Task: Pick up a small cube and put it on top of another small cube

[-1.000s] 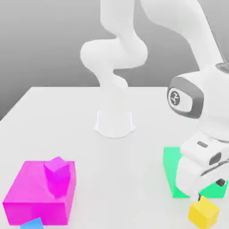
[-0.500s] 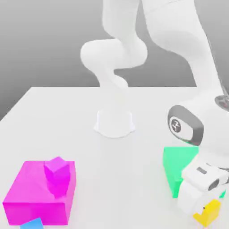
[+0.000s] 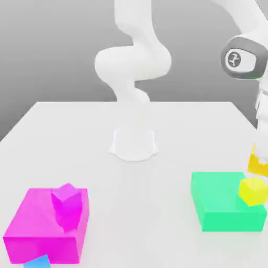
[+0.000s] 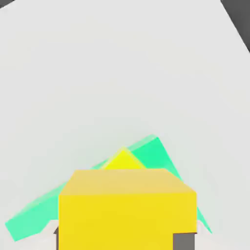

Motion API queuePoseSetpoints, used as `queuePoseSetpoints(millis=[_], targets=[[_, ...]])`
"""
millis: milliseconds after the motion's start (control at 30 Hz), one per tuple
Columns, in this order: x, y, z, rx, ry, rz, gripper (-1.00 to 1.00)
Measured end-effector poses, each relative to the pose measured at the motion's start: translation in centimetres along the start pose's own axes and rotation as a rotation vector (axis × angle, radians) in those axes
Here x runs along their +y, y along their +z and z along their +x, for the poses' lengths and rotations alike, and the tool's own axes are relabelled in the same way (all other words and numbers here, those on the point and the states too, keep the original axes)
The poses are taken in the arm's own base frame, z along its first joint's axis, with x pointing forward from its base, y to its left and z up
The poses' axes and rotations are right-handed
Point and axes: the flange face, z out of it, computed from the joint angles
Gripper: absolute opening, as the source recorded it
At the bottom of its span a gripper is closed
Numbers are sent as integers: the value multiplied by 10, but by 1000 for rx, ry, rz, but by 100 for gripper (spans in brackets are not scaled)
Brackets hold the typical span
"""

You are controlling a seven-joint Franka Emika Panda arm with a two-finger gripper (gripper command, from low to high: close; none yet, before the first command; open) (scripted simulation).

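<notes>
My gripper (image 3: 257, 164) is shut on the small golden cube (image 3: 257, 165), held in the air at the exterior view's right edge. Just below it, the pale lemon-yellow cube (image 3: 253, 190) rests on the near right part of the green slab (image 3: 220, 204); a small gap separates the two cubes. In the hand view the golden cube (image 4: 127, 207) sits between my dark fingertips (image 4: 184, 241). Behind it a corner of the lemon-yellow cube (image 4: 123, 160) and the green slab (image 4: 155, 151) peek out.
A large magenta block (image 3: 42, 233) lies at the exterior view's near left with a small magenta cube (image 3: 67, 198) on it. A small blue cube (image 3: 37, 263) sits at its front. The arm's white base (image 3: 134, 144) stands mid-table.
My gripper came down on the golden cube lying in front of the green slab, shut on it, then lifted it up to above the lemon-yellow cube.
</notes>
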Motion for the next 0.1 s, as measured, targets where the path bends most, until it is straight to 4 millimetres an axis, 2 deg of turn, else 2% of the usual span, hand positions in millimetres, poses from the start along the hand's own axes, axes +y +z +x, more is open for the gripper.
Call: queuePoseSetpoints(millis=[33, 100], targets=[[1, 11, 0, 0, 1, 0, 100], [0, 11, -1, 0, -2, 0, 100]])
